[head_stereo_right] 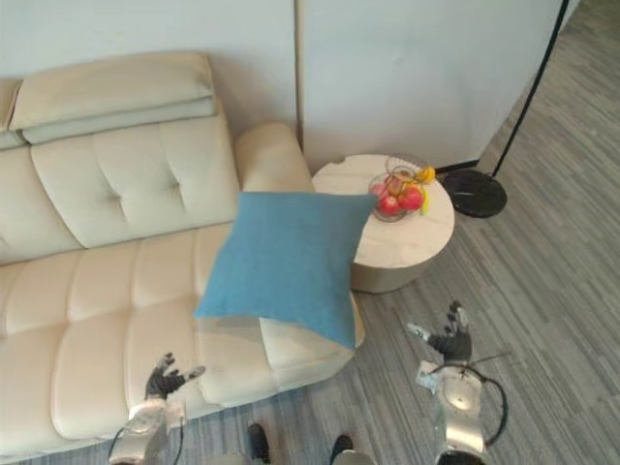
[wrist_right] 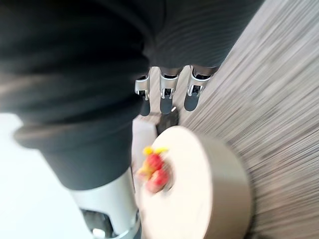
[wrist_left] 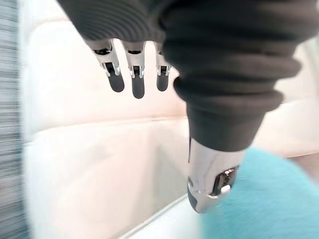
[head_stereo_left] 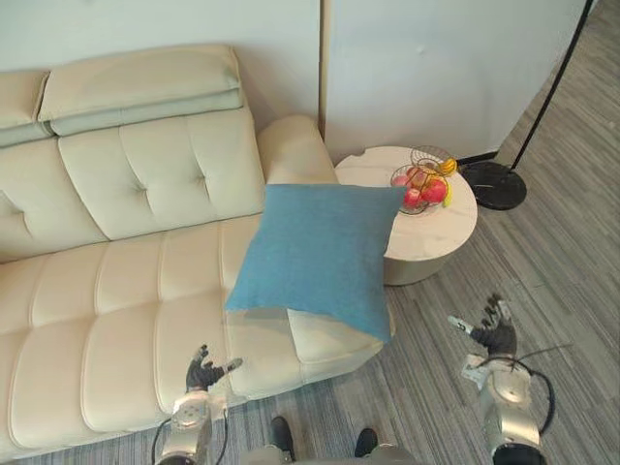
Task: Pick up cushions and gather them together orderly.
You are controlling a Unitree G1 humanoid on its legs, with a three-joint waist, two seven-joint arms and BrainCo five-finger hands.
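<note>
Blue cushion overhangs the right edge of the cream sofa, centre frame; left hand and right hand, lower frame, spread wide, empty.

Sofa cut off at L edge, lamp pole at top.

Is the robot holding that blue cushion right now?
No, the blue cushion rests on the cream sofa, while the left hand and right hand are both open and apart from it.
</note>
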